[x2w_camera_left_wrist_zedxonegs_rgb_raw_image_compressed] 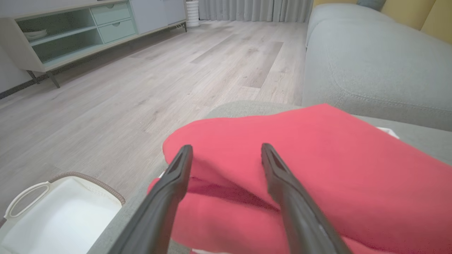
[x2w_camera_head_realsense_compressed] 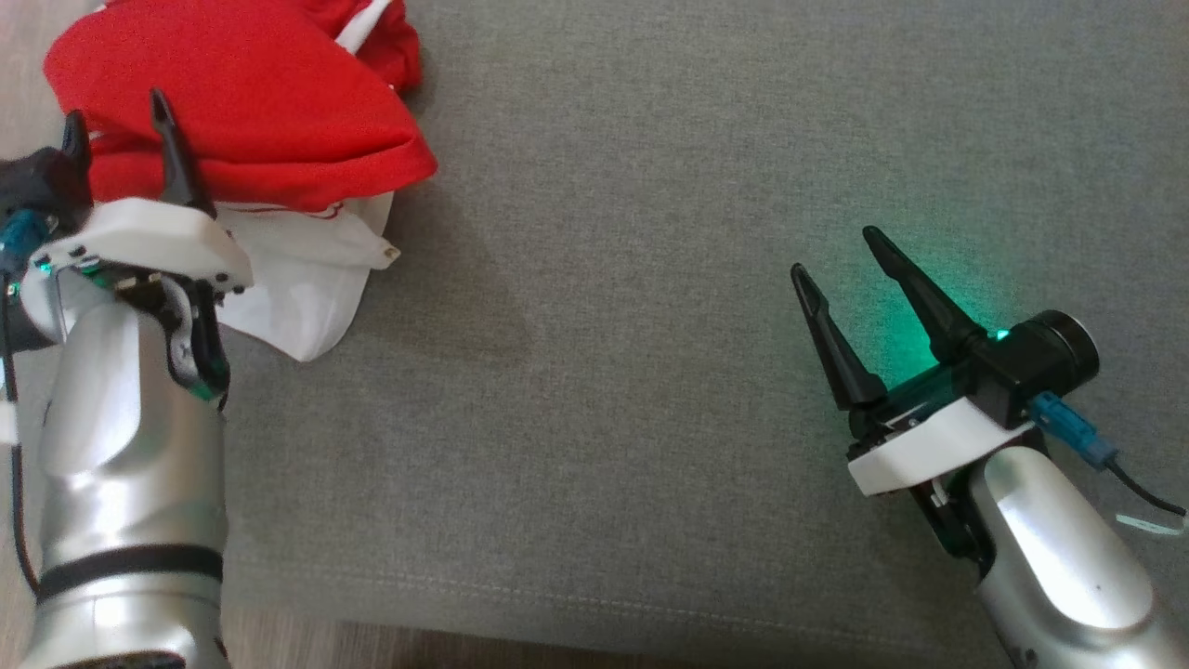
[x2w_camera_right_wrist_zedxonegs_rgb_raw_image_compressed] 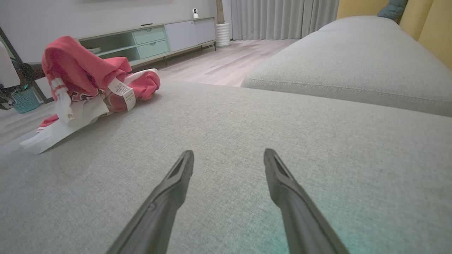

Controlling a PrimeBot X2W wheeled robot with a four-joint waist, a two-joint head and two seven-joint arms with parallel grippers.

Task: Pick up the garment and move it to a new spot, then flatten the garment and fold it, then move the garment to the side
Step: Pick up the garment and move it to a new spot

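Note:
A crumpled red and white garment (x2w_camera_head_realsense_compressed: 251, 121) lies bunched at the far left of the grey cushion (x2w_camera_head_realsense_compressed: 650, 325). The right wrist view shows the garment (x2w_camera_right_wrist_zedxonegs_rgb_raw_image_compressed: 88, 84) as a heap with a white label. My left gripper (x2w_camera_head_realsense_compressed: 116, 116) is open at the garment's near left edge, its fingers over the red cloth (x2w_camera_left_wrist_zedxonegs_rgb_raw_image_compressed: 317, 169) with nothing pinched between them. Over bare cushion at the right, well away from the garment, my right gripper (x2w_camera_head_realsense_compressed: 836, 251) stands open; the same right gripper (x2w_camera_right_wrist_zedxonegs_rgb_raw_image_compressed: 227, 157) holds nothing.
A white basket (x2w_camera_left_wrist_zedxonegs_rgb_raw_image_compressed: 60, 211) stands on the wooden floor (x2w_camera_left_wrist_zedxonegs_rgb_raw_image_compressed: 141, 88) beside the cushion's left end. A low cabinet (x2w_camera_left_wrist_zedxonegs_rgb_raw_image_compressed: 70, 31) runs along the wall. Another sofa cushion (x2w_camera_right_wrist_zedxonegs_rgb_raw_image_compressed: 353, 60) rises beyond the one I work on.

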